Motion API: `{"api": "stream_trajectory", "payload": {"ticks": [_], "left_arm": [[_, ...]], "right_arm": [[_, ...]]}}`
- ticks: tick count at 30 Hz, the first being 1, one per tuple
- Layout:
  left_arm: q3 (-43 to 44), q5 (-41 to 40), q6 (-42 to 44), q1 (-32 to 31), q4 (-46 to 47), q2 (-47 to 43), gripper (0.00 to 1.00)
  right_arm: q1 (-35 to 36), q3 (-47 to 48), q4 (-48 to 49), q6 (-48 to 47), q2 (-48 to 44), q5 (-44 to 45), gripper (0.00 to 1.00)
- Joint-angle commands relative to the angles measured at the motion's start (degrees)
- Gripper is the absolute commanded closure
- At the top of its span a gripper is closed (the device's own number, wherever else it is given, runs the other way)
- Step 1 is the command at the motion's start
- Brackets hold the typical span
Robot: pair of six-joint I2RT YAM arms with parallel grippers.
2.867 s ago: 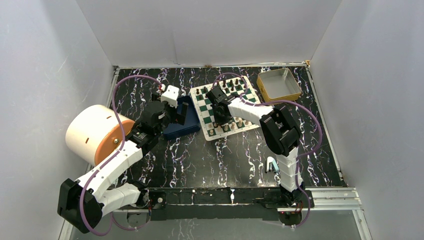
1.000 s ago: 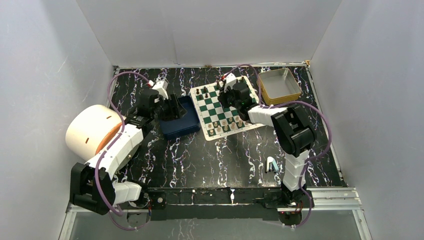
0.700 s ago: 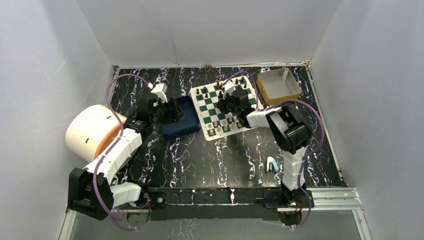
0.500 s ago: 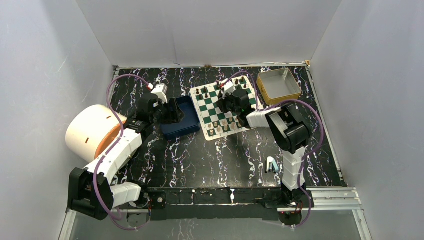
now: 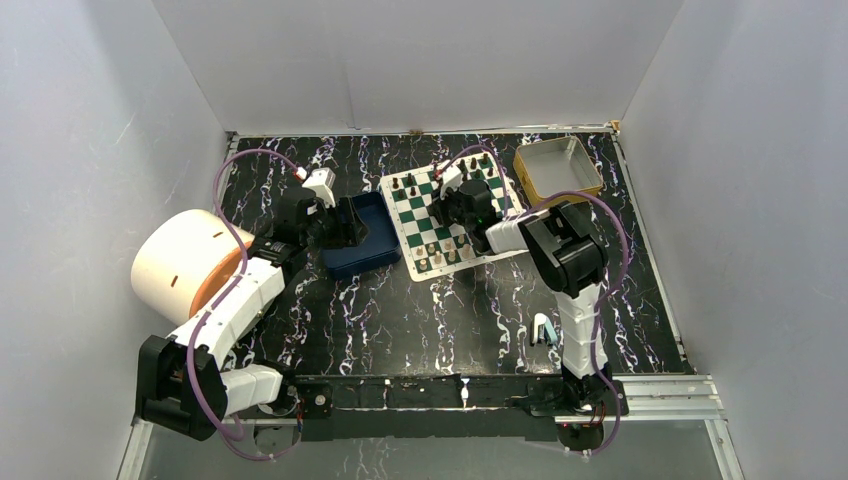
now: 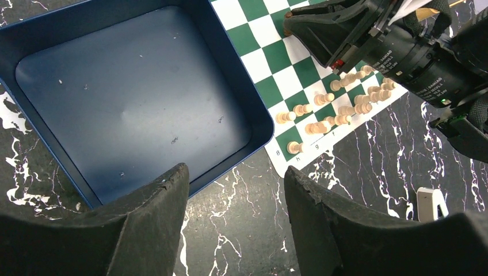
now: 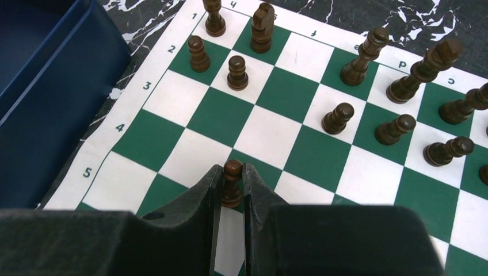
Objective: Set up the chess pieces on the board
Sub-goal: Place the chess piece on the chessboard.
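Observation:
The green-and-white board (image 5: 418, 213) lies at mid-table and shows in the right wrist view (image 7: 270, 135) and the left wrist view (image 6: 276, 57). Cream chess pieces (image 6: 339, 109) stand in its two near rows (image 5: 447, 252). Dark brown pieces (image 7: 368, 52) stand on the far rows. My right gripper (image 7: 232, 172) is shut on a dark brown pawn (image 7: 232, 187) above the board's middle squares (image 5: 462, 197). My left gripper (image 6: 236, 169) (image 5: 350, 222) is open and empty, over the near rim of the blue tray (image 6: 132, 103), left of the board.
The blue tray (image 5: 365, 255) is empty and touches the board's left edge. A yellow-rimmed tin (image 5: 557, 168) stands at the board's far right. A cream and orange cylinder (image 5: 185, 262) lies at the left. A small pale blue object (image 5: 542, 330) lies near the right arm's base.
My right gripper went from the board's near side to its middle, then moved a little left. My left arm stayed over the tray and came down a little, its gripper partly closing.

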Motion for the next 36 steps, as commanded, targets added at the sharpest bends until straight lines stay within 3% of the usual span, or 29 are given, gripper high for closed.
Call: {"api": "stream_trajectory", "payload": {"ticks": [1,24,36], "left_arm": [[-0.38,-0.25,0.95,0.33,0.71,-1.25,0.4],[-0.08,0.5,1.57,0.29,0.49,-0.29,0.41],[-0.09,0.58,1.74,0.28,0.44,-0.59,0.41]], "right_arm": [[0.11,3.35,3.83,-0.8,1.12,0.26,0.74],[0.11,3.69,2.74,-1.19,0.88,-0.03,0.65],[-0.01,11.89,-12.67,0.61,1.14,0.45,0.62]]}}
